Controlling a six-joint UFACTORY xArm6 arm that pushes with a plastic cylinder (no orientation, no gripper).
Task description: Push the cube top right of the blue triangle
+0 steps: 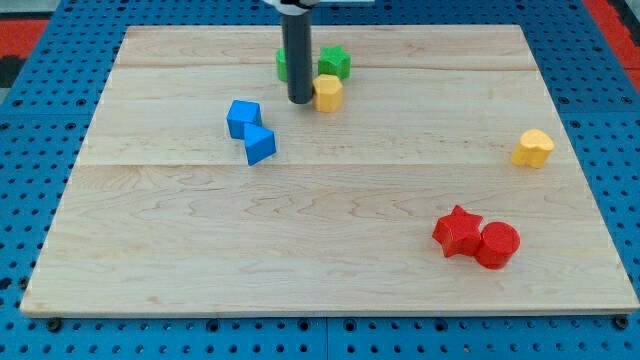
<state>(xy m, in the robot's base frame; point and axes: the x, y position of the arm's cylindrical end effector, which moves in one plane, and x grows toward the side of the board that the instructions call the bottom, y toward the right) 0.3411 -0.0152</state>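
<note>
The single camera view looks down on a pale wooden table point(330, 250) resting on a blue pegboard surface point(40, 90).

The dark rod comes down from the view's top, and my tip point(300, 101) rests on the wood in the upper middle of the table. It has no end effector that opens or closes and it holds nothing; it is a plain rod. My tip stands just left of the yellow block point(328, 93), a small angular piece, so close that the two look to be touching. Behind the rod, a green block point(282, 67) shows only as a sliver at the rod's left edge, its shape hidden. A second green block point(335, 63), star-like, sits just above the yellow one.

The blue cube point(243, 117) lies to the lower left of my tip, near but apart from it. The blue triangle point(260, 145) sits right against the cube's lower right corner, touching it.

Far toward the view's right edge, a yellow heart-like block point(534, 148) stands alone. Toward the lower right, a red star point(458, 231) and a red cylinder point(497, 244) lie side by side, touching.
</note>
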